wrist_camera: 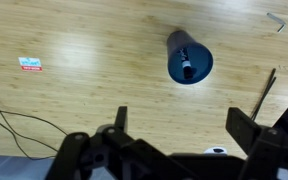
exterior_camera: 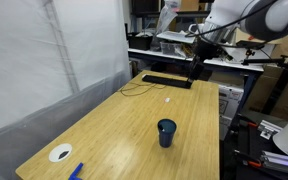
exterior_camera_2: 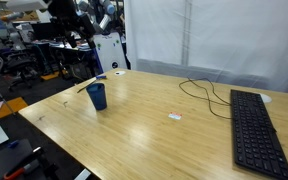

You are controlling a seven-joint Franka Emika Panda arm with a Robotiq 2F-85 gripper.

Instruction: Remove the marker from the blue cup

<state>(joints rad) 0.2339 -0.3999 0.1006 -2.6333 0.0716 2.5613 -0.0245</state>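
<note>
The blue cup [exterior_camera: 166, 132] stands upright on the wooden table, toward its near end; it also shows in an exterior view [exterior_camera_2: 97, 96] and in the wrist view [wrist_camera: 189, 58]. In the wrist view a dark marker [wrist_camera: 185, 64] stands inside the cup. My gripper [exterior_camera: 196, 68] hangs high above the table, roughly over the cup. In the wrist view its two fingers are spread wide, and the gripper [wrist_camera: 184, 125] is open and empty, with bare table between them.
A black keyboard [exterior_camera: 167, 80] [exterior_camera_2: 252, 130] lies at the far end with a cable [exterior_camera_2: 209, 95] beside it. A small white label [wrist_camera: 30, 64] [exterior_camera_2: 174, 117] lies mid-table. A white disc [exterior_camera: 60, 153] and a flat blue object [exterior_camera: 76, 171] sit at the near corner.
</note>
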